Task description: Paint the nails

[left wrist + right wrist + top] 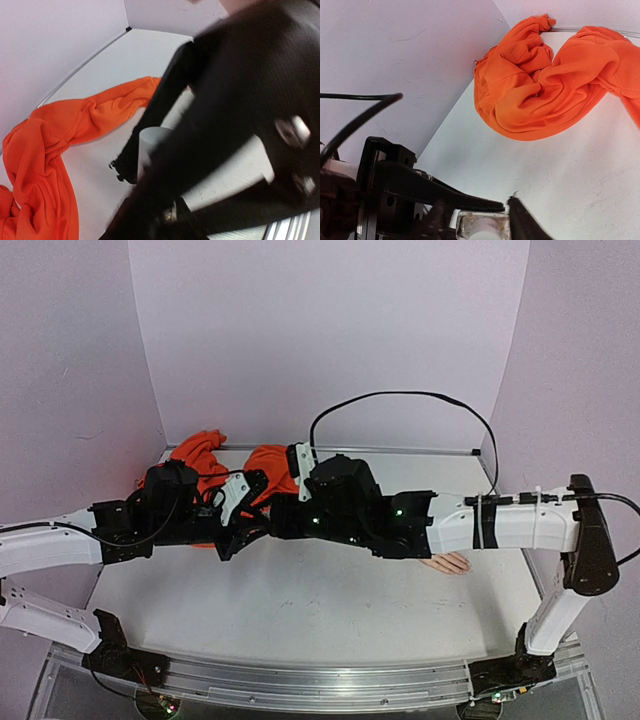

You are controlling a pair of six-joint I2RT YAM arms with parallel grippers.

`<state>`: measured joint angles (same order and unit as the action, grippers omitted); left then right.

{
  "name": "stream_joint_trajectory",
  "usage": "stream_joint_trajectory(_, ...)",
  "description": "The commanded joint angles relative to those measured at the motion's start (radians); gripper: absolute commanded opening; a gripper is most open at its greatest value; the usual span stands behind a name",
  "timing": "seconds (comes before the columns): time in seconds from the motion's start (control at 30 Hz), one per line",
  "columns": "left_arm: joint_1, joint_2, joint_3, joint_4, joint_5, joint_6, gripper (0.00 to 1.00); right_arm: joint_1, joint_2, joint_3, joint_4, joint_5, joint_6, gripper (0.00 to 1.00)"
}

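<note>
The white bench (pixel 300 605) is matte and lightly scuffed, closed in by pale lilac walls on three sides, with a metal rail along its near edge. A crumpled orange sleeve (pixel 203 452) lies directly on it, just beyond the left end effector (pixel 245 515) and the right end effector (pixel 300 475). It is bunched into folds against the far wall and trails out to the left end effector's left side. A pale mannequin hand (pixel 449 563) lies flat on the bench well to the right of the right end effector and nearer the bases. Only its fingers show, and its nails are too small to make out.
</note>
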<state>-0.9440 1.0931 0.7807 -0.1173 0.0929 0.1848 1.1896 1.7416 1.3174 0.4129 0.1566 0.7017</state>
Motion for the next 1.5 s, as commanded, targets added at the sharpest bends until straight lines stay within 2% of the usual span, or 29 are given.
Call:
stream_joint_trajectory(0.0,-0.012,-0.024,0.062,0.288,-0.022,0.011,0.00,0.007,-0.173,-0.052,0.021,-0.022,0.011,0.60)
stream_joint_trajectory(0.07,-0.012,-0.019,0.064,0.285,-0.014,0.012,0.00,-0.058,-0.251,-0.087,0.042,-0.210,-0.083,0.78)
stream_joint_trajectory(0.1,-0.012,-0.017,0.065,0.283,-0.009,0.012,0.00,-0.095,-0.272,-0.091,0.040,-0.323,-0.129,0.83)
stream_joint_trajectory(0.17,-0.012,-0.011,0.070,0.280,0.015,0.007,0.00,-0.122,-0.319,-0.110,0.040,-0.457,-0.244,0.93)
stream_joint_trajectory(0.23,-0.012,0.000,0.078,0.273,0.059,-0.002,0.00,-0.136,-0.350,-0.127,0.038,-0.540,-0.314,0.98)
stream_joint_trajectory(0.4,-0.010,0.019,0.090,0.268,0.202,-0.023,0.00,-0.158,-0.380,-0.134,0.029,-0.581,-0.404,0.98)
stream_joint_trajectory(0.47,-0.010,0.024,0.097,0.266,0.264,-0.029,0.00,-0.166,-0.378,-0.134,0.025,-0.580,-0.428,0.91)
stream_joint_trajectory(0.57,-0.010,0.031,0.101,0.266,0.319,-0.035,0.00,-0.172,-0.361,-0.128,0.024,-0.636,-0.463,0.66)
stream_joint_trajectory(0.6,-0.011,0.032,0.102,0.266,0.336,-0.035,0.00,-0.172,-0.356,-0.125,0.023,-0.640,-0.469,0.60)
stream_joint_trajectory(0.67,-0.010,0.036,0.105,0.266,0.375,-0.038,0.00,-0.181,-0.349,-0.125,0.024,-0.639,-0.475,0.59)
stream_joint_trajectory(0.77,-0.010,0.041,0.110,0.266,0.412,-0.044,0.00,-0.195,-0.338,-0.122,0.025,-0.674,-0.485,0.49)
stream_joint_trajectory(0.83,-0.010,0.043,0.111,0.266,0.419,-0.047,0.00,-0.196,-0.320,-0.111,0.022,-0.712,-0.491,0.49)
stream_joint_trajectory(0.93,-0.010,0.043,0.112,0.266,0.428,-0.048,0.00,-0.197,-0.297,-0.102,0.020,-0.731,-0.499,0.54)
stream_joint_trajectory(1.07,-0.010,0.044,0.112,0.265,0.429,-0.048,0.00,-0.197,-0.280,-0.092,0.023,-0.767,-0.509,0.47)
stream_joint_trajectory(1.13,-0.010,0.044,0.112,0.265,0.430,-0.048,0.00,-0.196,-0.270,-0.087,0.021,-0.780,-0.512,0.40)
stream_joint_trajectory(1.23,-0.010,0.040,0.112,0.264,0.428,-0.047,0.00,-0.196,-0.266,-0.089,0.023,-0.777,-0.511,0.25)
stream_joint_trajectory(1.37,-0.010,0.037,0.110,0.263,0.403,-0.048,0.00,-0.196,-0.248,-0.082,0.028,-0.797,-0.493,0.16)
stream_joint_trajectory(1.47,-0.005,0.029,0.111,0.263,0.355,-0.057,0.00,-0.194,-0.223,-0.092,0.055,-0.795,-0.446,0.14)
